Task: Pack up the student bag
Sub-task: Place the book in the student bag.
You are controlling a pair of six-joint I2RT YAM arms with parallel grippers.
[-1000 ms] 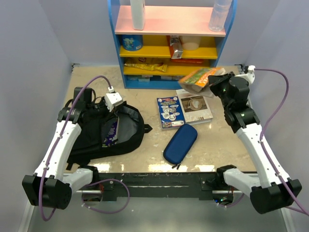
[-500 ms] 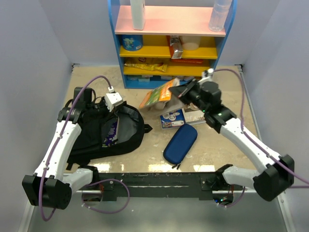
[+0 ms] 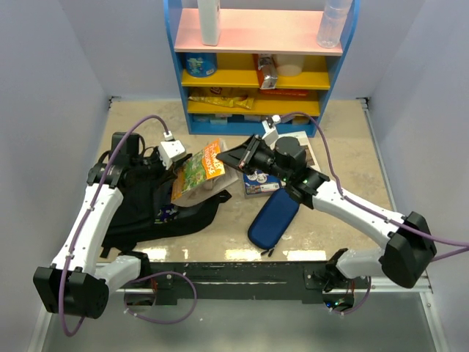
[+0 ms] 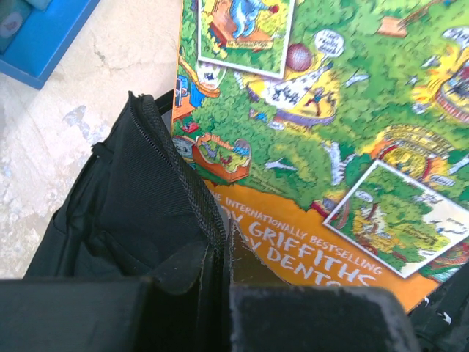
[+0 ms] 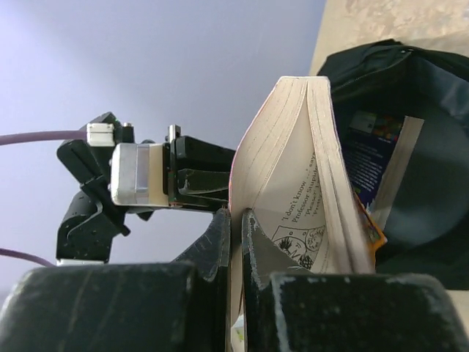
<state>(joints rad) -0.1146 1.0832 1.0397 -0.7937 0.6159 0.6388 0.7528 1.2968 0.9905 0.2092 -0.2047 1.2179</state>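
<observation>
Looking from above, found the student bag point(image 3: 135, 199) before the shelf point(image 3: 174, 81), leftward, left gripper point(image 3: 167, 169) clamped on its rim, right gripper point(image 3: 229, 156) clamped on a book point(image 3: 198, 167). Left wrist: saw zippered rim nipped. Right wrist: saw cover squeezed.

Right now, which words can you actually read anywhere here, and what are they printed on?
"INTERNATIONALLY BESTSELLING": cover of the colourful book, left wrist view.
"GRIFFITHS": same cover, just below.
"DENTO": next line, cut off.
"I don't know", "Professor": its open page, right wrist view, rest blurred.
Shelf packets and the other book on the table: too small to read.
</observation>
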